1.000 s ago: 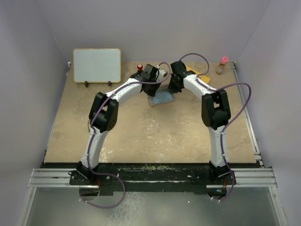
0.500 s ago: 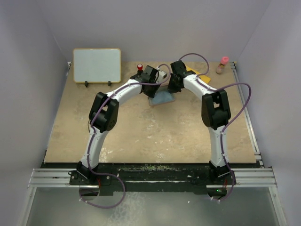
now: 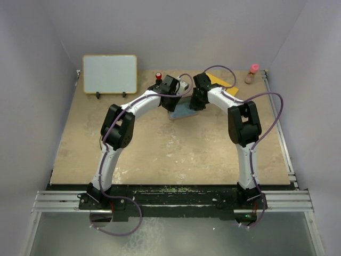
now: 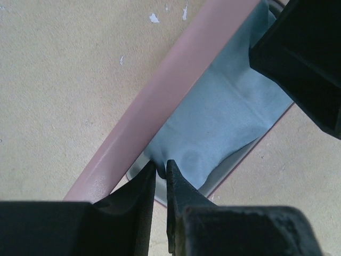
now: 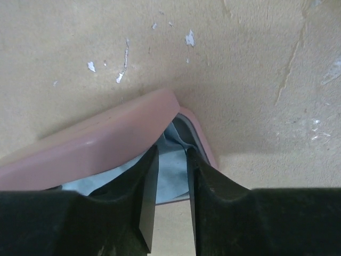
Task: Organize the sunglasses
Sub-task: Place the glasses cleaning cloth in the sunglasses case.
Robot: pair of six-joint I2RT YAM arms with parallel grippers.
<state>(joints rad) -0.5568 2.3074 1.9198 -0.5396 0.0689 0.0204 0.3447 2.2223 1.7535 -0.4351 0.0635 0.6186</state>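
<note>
The pinkish-brown case (image 4: 160, 101) lies open at the far middle of the table, with the light blue cloth (image 4: 224, 106) spread inside it. My left gripper (image 4: 161, 168) is shut on a pinched fold of the cloth at the case's near end. My right gripper (image 5: 171, 152) is open, its fingers straddling the cloth (image 5: 173, 178) at the rounded end of the case (image 5: 106, 144). In the top view both grippers, left (image 3: 173, 101) and right (image 3: 195, 100), meet over the cloth (image 3: 184, 111). The sunglasses are hidden.
A framed whiteboard (image 3: 109, 73) stands at the back left. A red-topped object (image 3: 158, 76) sits behind the left gripper. A yellow item (image 3: 221, 81) and a small pink-capped bottle (image 3: 252, 73) are at the back right.
The right gripper has shifted a little left and down over the case. Less of the blue cloth shows between the two grippers. The left gripper has barely moved.
</note>
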